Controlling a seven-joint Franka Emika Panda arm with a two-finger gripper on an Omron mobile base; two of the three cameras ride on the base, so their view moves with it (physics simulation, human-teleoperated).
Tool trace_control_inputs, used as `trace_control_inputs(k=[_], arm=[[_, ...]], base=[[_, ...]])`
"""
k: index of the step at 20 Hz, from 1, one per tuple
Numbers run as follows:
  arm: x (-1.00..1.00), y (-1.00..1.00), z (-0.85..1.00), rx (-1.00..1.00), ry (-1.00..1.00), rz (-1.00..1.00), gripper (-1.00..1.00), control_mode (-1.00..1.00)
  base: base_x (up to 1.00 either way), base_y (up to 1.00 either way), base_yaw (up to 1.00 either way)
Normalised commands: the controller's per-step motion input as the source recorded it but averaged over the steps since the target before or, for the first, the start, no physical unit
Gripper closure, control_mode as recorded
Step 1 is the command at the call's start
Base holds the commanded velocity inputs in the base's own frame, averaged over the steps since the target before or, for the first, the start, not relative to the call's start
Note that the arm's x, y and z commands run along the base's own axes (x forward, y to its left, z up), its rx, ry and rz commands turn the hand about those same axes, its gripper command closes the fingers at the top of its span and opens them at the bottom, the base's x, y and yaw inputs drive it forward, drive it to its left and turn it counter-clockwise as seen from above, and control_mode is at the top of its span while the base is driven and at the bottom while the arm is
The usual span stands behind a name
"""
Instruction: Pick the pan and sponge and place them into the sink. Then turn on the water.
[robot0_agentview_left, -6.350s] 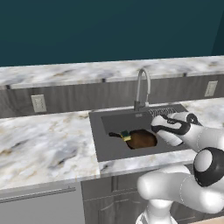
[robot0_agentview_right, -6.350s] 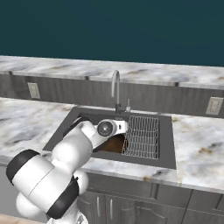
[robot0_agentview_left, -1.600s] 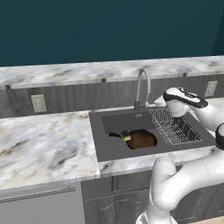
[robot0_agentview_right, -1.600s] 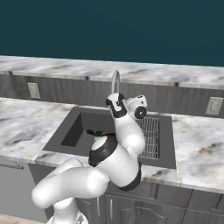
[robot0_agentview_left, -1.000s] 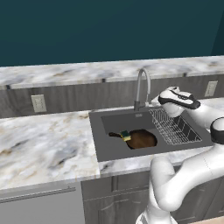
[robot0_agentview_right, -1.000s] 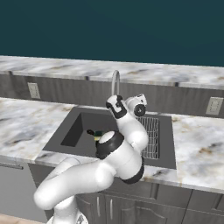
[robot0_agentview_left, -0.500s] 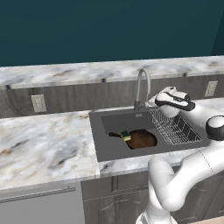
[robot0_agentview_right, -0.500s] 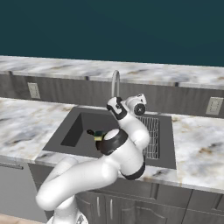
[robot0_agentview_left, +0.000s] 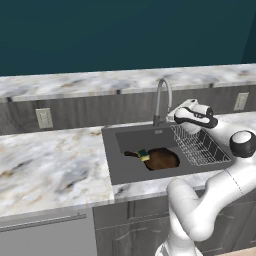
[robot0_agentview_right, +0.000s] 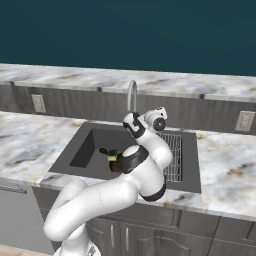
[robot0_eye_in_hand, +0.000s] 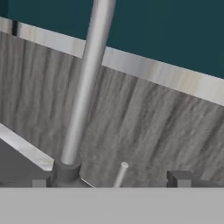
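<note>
In the sink (robot0_agentview_left: 114, 165), the pan (robot0_agentview_left: 162, 159) lies on the basin floor with the sponge (robot0_agentview_left: 143, 154) at its handle end. The fingers (robot0_agentview_right: 133, 124) hover just beside the faucet (robot0_agentview_left: 162, 100); they are spread open. The hand view alone shows a small lever (robot0_eye_in_hand: 120, 173) beside the faucet's base.

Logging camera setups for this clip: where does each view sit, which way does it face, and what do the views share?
Left base view: behind the arm to its left, looking forward and down at the sink; the white arm rises at lower right, the gripper beside the faucet.
Right base view: behind to its right, facing the same sink; the arm rises at lower left.
Hand view: on the hand, facing the faucet base and its lever; dark fingertips at the bottom.
Both base views share the pan and sponge in the basin.
</note>
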Motion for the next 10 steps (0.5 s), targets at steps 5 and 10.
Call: trace_control_inputs(k=[5, 10], arm=[[0.14, -0.28, -0.11, 0.0, 0.0, 0.0, -1.0, -1.0], [0.29, -0.35, -0.09, 0.0, 0.0, 0.0, -1.0, -1.0]], base=[[0.0, 0.0, 0.0], [0.0, 0.0, 0.0]])
